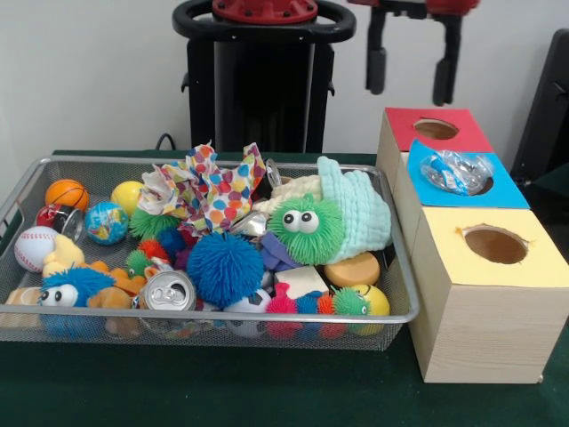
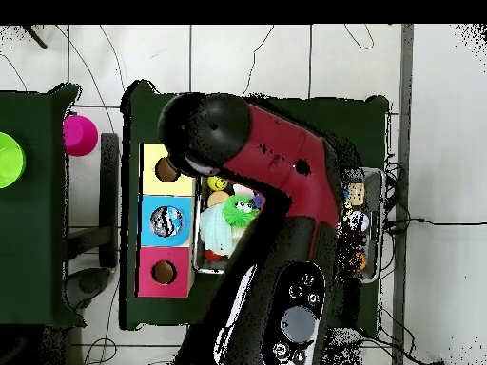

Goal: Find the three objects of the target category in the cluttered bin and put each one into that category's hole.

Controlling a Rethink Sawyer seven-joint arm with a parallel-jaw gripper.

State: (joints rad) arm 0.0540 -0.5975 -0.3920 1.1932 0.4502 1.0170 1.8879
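No writing is readable anywhere. The hand (image 1: 413, 67) hangs open and empty at upper right, high above the table; the hole (image 1: 460, 174) in the blue-topped box holds crinkled clear plastic (image 1: 452, 170).

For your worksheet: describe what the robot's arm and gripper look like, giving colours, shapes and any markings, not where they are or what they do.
The gripper has two slim black fingers under a red and black mount. In the overhead view the arm is a thick, rounded, dark red shell with black jointed sections and a bulbous black end. A black panel with round grey buttons sits on one link. No loose cables show on the arm.
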